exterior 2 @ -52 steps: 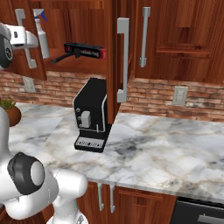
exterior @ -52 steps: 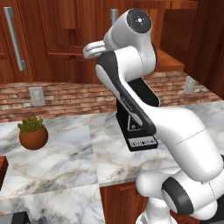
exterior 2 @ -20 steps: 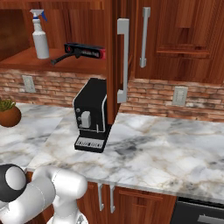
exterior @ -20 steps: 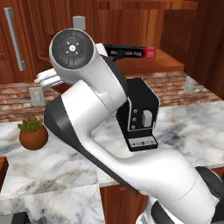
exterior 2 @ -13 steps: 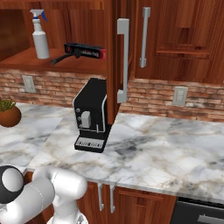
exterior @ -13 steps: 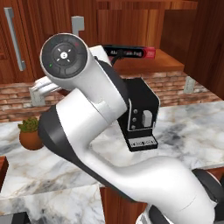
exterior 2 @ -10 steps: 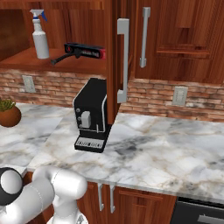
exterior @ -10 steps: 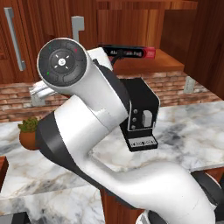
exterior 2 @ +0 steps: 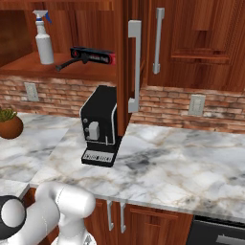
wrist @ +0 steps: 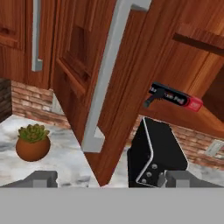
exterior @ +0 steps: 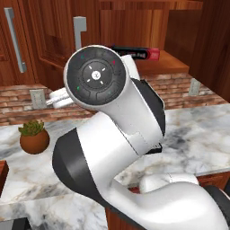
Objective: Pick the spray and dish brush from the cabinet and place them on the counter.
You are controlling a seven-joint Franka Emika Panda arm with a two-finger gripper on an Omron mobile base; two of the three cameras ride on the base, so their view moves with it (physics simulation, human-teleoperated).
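The spray [exterior 2: 44,38], a pale bottle with a blue nozzle tip, stands upright on the shelf of the open cabinet [exterior 2: 28,67]. The dish brush [exterior 2: 65,64], a slim black stick, lies beside it, its far end against a long black-and-red box [exterior 2: 93,54]. In the hand view my gripper [wrist: 111,179] is open, its fingertips [wrist: 42,178] wide apart with nothing between them. It faces the edge of the open cabinet door [wrist: 127,87] and hangs below and left of the shelf. The brush's dark end [wrist: 150,100] pokes out below the box [wrist: 177,97]. The marble counter [exterior 2: 182,167] lies underneath.
A black coffee machine [exterior 2: 100,125] stands on the counter under the shelf, beside the open door's grey bar handle [exterior 2: 134,64]. A potted plant [exterior 2: 8,123] sits at the left. My arm's big elbow [exterior: 108,117] blocks much of the left base view.
The arm has swung back from the cabinet door's handle towards the camera and drifted slightly left. The jaws have opened wide. The spray, brush and box have not moved.
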